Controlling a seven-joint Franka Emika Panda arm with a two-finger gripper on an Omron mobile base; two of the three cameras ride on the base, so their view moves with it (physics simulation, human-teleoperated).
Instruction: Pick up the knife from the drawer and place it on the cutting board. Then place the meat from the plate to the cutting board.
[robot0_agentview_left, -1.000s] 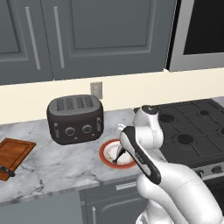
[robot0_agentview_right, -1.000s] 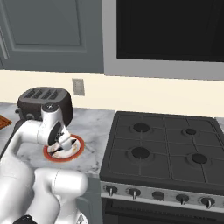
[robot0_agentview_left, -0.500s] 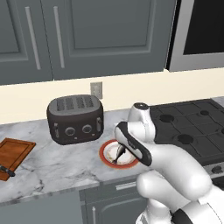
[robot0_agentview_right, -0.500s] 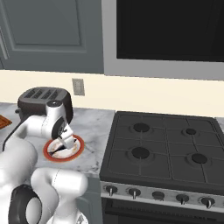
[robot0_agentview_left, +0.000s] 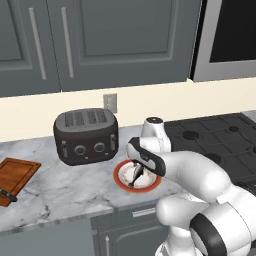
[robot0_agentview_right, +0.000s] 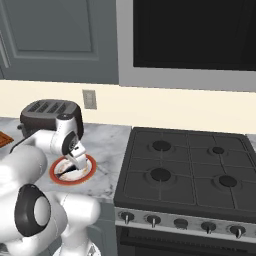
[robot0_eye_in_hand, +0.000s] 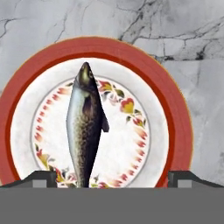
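Note:
The plate, orange-red rimmed, lies on the marble counter with the meat, a dark grey and silvery fish, lying across its centre. My gripper hangs open just above the plate, one fingertip on each side of the fish's tail end, touching nothing. From the base, the gripper points down into the plate, and likewise the gripper over the plate. The cutting board lies at the far left. The knife's black handle rests on its near end. A grey drawer front sits under the counter.
A dark toaster stands right behind the plate, close to my hand. The black stove lies to the right of the plate. Bare marble counter stretches between the plate and the cutting board. Grey wall cabinets hang above.
My hand has come down closer over the plate, and the arm's elbow has swung in front of the base. The fish and plate have not moved.

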